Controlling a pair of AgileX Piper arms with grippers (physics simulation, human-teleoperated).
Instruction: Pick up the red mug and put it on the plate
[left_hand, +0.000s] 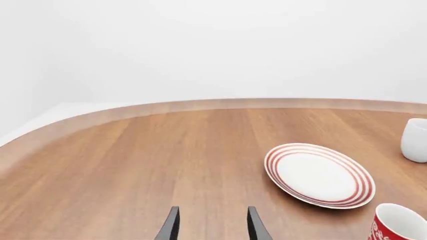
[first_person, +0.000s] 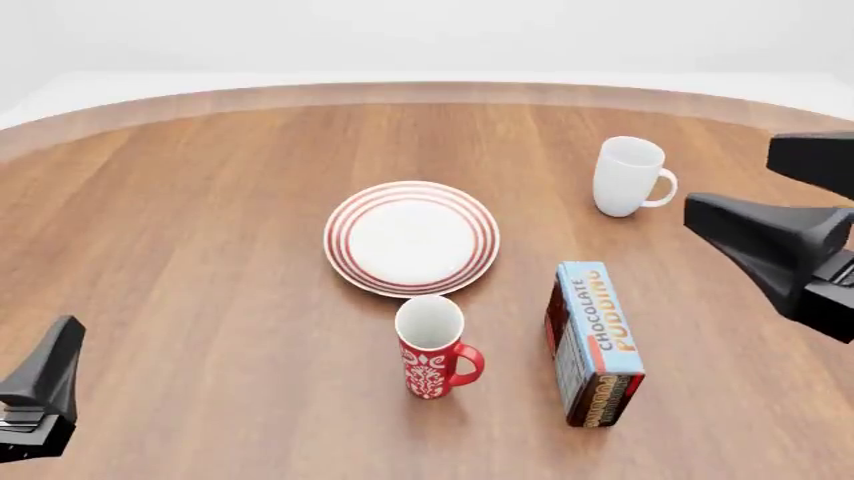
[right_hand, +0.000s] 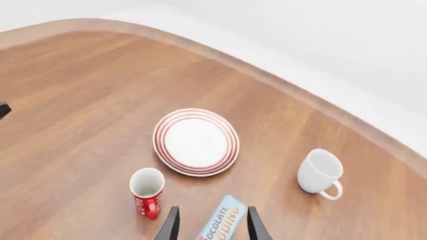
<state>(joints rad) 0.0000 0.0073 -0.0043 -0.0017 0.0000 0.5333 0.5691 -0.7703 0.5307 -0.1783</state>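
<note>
The only readable lettering stood on the pudding box (first_person: 595, 343), lying on the wooden table (first_person: 200, 250). Its light-blue top face read "CHOCOLATE PUDDING", "CHOCOLATE" in dark letters and "PUDDING" in larger orange ones. In the right wrist view the same box (right_hand: 220, 225) showed only part of each word. The print on its dark end panel was too small to read.

Red mug (first_person: 431, 355) white-patterned; plate (first_person: 411, 238) white, red-ringed.
</note>
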